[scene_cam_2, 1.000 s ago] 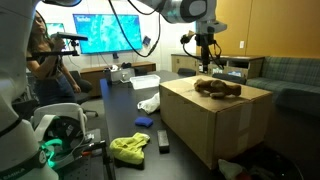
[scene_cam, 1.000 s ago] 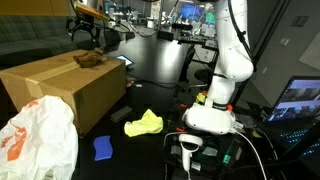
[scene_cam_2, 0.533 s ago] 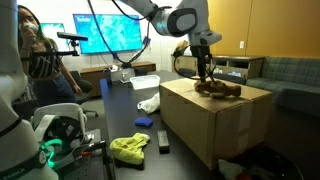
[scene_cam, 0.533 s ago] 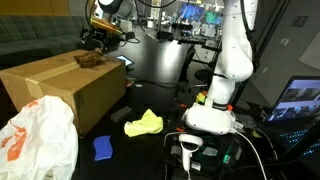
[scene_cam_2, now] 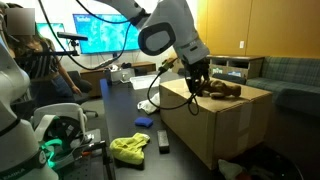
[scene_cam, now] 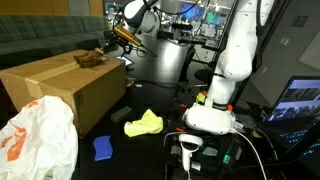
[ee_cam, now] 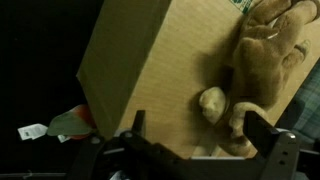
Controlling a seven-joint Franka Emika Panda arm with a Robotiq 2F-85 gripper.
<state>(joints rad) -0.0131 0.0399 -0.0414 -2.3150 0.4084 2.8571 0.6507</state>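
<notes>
At the far left of an exterior view a white plastic bag point(scene_cam: 38, 135) slumped against the cardboard box point(scene_cam: 60, 85). On the box's top, toward its far end, lay the brown plush toy point(scene_cam: 92, 58). Just to its right hung the pincer point(scene_cam: 118, 40), jaws spread wide with nothing between them. The wrist view showed this too, with the toy point(ee_cam: 265, 60) off to the upper right and one limb close to the right finger. Further right, a yellow cloth point(scene_cam: 143, 123) lay on the dark table point(scene_cam: 160, 70).

The likely hazards: the toy lay near the box's edge, so a sideways brush could nudge it off. A closing pinch might also catch only a floppy limb, which could slip free.
</notes>
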